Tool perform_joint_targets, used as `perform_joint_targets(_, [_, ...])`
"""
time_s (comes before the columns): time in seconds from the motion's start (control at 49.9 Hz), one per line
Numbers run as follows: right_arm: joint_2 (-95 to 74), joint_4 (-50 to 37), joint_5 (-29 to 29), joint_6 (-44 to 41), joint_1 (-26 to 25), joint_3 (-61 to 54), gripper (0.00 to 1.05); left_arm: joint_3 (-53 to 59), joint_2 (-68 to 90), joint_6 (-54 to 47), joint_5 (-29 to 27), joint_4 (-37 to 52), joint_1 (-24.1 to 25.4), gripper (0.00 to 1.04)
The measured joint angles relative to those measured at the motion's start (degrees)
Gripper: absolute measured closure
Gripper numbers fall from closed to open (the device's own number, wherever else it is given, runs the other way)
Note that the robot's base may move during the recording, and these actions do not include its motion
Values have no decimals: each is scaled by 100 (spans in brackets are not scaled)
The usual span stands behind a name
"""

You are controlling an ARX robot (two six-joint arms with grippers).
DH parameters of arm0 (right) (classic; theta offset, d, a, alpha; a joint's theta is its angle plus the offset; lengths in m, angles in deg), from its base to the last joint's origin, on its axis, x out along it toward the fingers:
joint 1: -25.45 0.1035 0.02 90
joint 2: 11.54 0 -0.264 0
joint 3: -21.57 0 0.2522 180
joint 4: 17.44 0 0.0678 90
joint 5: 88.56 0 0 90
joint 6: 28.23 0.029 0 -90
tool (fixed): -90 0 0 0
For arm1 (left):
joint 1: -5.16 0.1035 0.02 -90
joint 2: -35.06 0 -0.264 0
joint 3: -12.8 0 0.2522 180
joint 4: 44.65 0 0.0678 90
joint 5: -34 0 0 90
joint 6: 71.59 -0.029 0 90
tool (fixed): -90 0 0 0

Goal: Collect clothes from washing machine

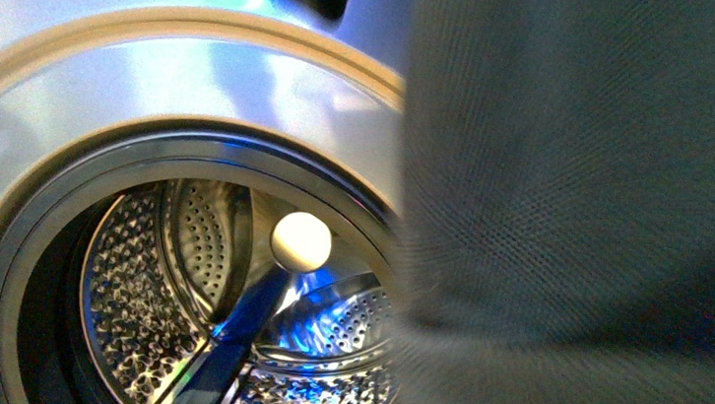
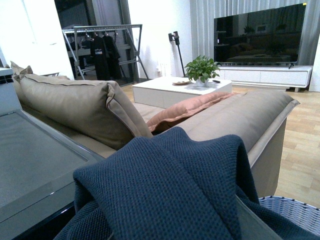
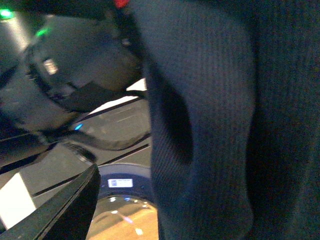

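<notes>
Here, knitted navy clothes beside the washing machine, perforated steel drum; hold of claws indiscernible.

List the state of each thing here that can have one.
washing machine: porthole open, door out of view.
drum: visible part holds no clothes.
clothes: outside the drum, draped, hanging close before the front camera.
basket: only an edge shows, contents hidden.
television: screen dark.

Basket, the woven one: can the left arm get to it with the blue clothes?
Probably yes: the left wrist view shows the basket close beside the clothes, with nothing between them.
</notes>
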Motion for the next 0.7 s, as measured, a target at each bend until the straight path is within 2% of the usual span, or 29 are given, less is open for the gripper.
perform_joint_targets(0.1, [-131,59,-295,-299,109,76,8,0,0,0,0,0,0,92])
perform_joint_targets(0.481, [-546,77,-682,-737,444,376,8,0,0,-2,-2,0,0,92])
perform_joint_targets(0.701, [-935,92,-1290,-994,619,654,8,0,0,-2,-20,0,7,92])
